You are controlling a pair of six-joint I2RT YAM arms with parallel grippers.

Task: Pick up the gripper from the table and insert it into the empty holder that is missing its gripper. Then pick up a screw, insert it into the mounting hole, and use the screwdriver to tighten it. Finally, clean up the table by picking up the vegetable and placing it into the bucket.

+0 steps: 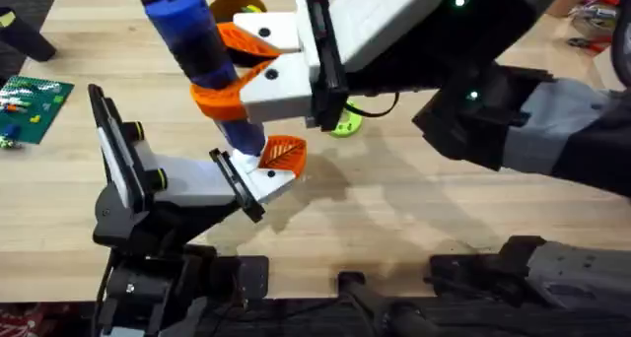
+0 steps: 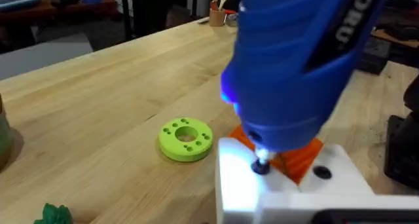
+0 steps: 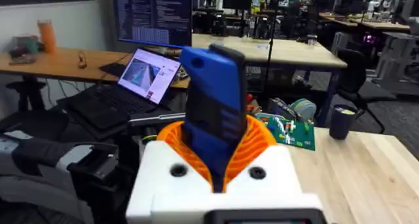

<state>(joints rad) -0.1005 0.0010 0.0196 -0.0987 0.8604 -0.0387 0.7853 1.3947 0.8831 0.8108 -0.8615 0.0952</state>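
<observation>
A: What is nearest the overhead camera?
B: The right gripper (image 1: 237, 66); its orange fingers (image 1: 219, 101) are clamped on the screwdriver (image 1: 202, 56), held upright.

A: Where is the tip placed?
B: On the holder (image 1: 268, 179), beside the seated orange gripper (image 1: 284, 155).

A: The left jaws?
B: They are closed. A green disc (image 2: 186, 139) lies nearby.

Your overhead camera looks down and forward over the table (image 1: 414, 214). Your left wrist camera sits very near the screwdriver (image 2: 298, 60), facing across the table. Your right wrist camera faces the room behind, sharing that screwdriver.
</observation>
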